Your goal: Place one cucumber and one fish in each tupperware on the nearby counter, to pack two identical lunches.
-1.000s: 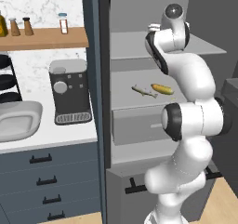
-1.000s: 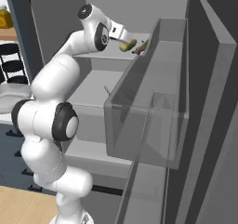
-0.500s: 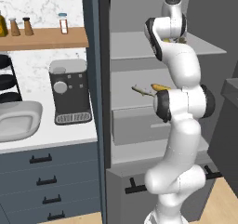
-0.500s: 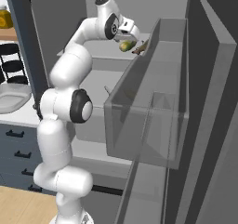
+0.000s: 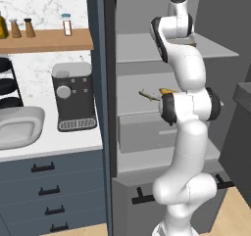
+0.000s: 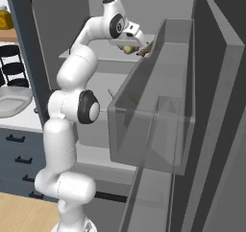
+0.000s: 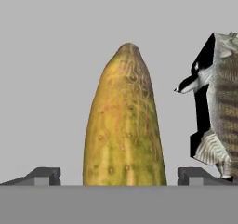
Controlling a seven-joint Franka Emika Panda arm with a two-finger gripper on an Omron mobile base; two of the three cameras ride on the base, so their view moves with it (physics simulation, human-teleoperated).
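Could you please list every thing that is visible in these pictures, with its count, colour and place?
cucumber: two, yellow-green, one on each of two fridge shelves, one of them between the open fingers
fish: two, brownish-grey, on the same shelves, each beside a cucumber
fridge: one, dark grey, open, beside the counter
door bin: two, clear grey, on the fridge door
tupperware: one, light grey, on the counter
counter: one, white, over dark blue-grey drawers
coffee machine: one, black and grey, on the counter
round rack: one, black, at the counter's far left
wooden shelf: one, brown, on the wall, holding small bottles
hand: one, open, over one cucumber
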